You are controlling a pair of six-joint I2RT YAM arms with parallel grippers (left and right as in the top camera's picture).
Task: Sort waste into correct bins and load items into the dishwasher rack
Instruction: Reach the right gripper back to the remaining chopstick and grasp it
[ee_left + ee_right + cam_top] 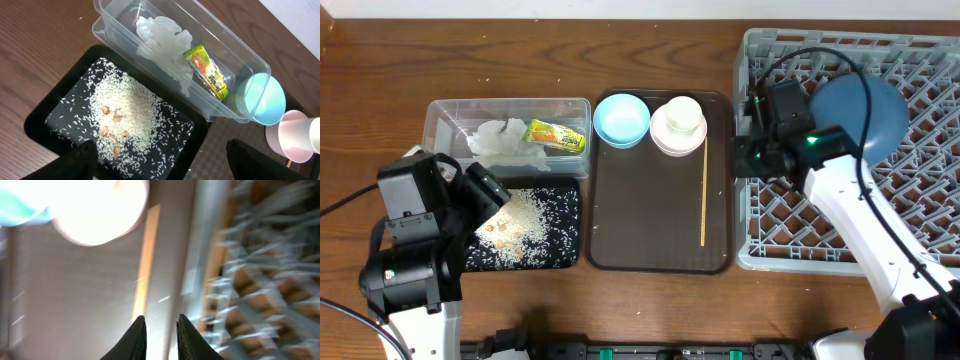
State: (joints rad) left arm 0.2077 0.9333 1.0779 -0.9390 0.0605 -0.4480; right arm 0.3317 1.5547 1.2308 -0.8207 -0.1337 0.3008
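Observation:
The clear tub (440,112) holds the crumpled napkin (500,143) and the green-yellow wrapper (556,135); the left wrist view shows both, napkin (162,37) and wrapper (207,70). The black tray (570,225) holds rice with food bits (125,107). My left gripper (165,167) is open and empty above the tray's near end. The dark blue bowl-plate (865,115) leans in the grey rack (920,60). My right gripper (161,325) is nearly shut and empty, at the rack's left edge (748,155). Just ahead of it lies a chopstick (145,255).
The brown serving tray (640,220) carries the light blue bowl (621,119), the cream cup (680,115) inside the pink bowl (665,143), and the chopstick (703,195). The right wrist view is blurred by motion. Bare wood lies left of the tub.

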